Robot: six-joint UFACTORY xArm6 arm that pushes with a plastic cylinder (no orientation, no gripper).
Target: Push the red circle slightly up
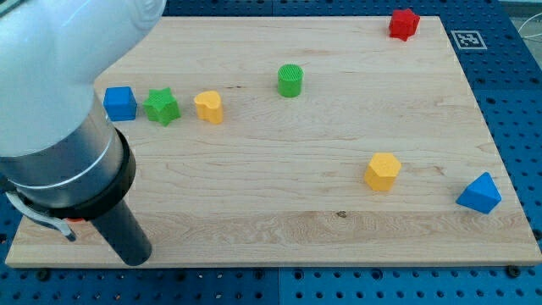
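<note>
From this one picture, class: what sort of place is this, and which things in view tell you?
Probably a robotics lab bench. A wooden board lies on blue pegboard, a printed marker tag sits at its corner, and a large robot arm looms over small coloured blocks, like the green cylinder.

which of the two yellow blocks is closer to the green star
The yellow heart-like block at the view's upper left, just right of the green star; the yellow hexagon sits far right.

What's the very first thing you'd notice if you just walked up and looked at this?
The big white and black robot arm fills the view's left, hiding most of the red circle, a red sliver at its bottom left edge. Next, a row of blue cube, green star and yellow heart beside it.
</note>
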